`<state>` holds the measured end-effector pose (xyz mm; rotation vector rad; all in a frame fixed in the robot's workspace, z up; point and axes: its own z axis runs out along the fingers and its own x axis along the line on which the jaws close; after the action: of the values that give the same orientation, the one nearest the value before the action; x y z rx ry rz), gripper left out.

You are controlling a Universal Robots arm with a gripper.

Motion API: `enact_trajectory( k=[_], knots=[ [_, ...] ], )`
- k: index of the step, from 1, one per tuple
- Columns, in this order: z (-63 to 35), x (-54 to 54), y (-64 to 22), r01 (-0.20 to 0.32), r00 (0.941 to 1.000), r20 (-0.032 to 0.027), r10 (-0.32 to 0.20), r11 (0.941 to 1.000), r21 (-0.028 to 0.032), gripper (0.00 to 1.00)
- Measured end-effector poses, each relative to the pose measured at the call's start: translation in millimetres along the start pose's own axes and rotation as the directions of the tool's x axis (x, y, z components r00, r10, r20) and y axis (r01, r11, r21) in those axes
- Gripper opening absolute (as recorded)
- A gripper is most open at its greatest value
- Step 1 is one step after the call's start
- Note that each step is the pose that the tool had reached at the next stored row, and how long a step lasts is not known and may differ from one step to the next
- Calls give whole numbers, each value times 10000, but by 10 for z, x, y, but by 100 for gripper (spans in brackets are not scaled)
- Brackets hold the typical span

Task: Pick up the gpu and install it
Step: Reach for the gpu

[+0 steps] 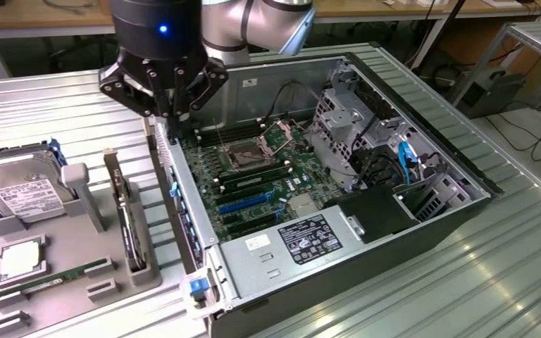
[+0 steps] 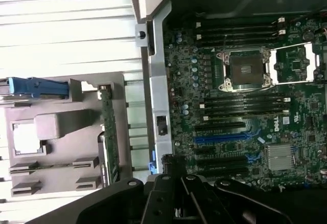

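**Item: gpu** (image 1: 129, 232), a thin, flat, dark rectangular card with a silver metal bracket at one end.

- **Location:** It is held in a slot of the grey moulded fixture (image 1: 144, 278), which is laid on the ribbed metal table (image 1: 64, 113). The fixture lies to the exterior view's left of the open black computer case (image 1: 458, 211).
- **Attitude:** The card is stood upright on one long edge. In the exterior view its long axis is run from the near side of the table towards the far side, roughly parallel to the nearest case wall. The bracket end is pointed to the far side, towards the arm. In the wrist view the card is seen edge-on as a narrow green-tinged strip.
- **Contact:** The card is touched by the fixture alone.

**Item: gripper** (image 1: 172, 120), black, carried on the grey arm.

- **Location:** It is hung over the case wall beside the green motherboard (image 1: 251, 176) and is well apart from the gpu.
- **State:** Nothing is seen in its grasp. It is closed.

**Also in the fixture:** a silver boxy hard drive with a white label (image 1: 22, 193) and a narrow green memory stick (image 1: 59, 278).
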<state>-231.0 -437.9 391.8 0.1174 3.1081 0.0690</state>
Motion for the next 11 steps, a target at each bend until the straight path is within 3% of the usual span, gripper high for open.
enact_trajectory(
  k=[7, 11],
  knots=[
    [63, 315, -103, 0, 10000, 0, 0, 10000, 1, 11],
    [131, 555, -187, -1, 10000, -1, 1, 10000, 1, 11]
  ],
)
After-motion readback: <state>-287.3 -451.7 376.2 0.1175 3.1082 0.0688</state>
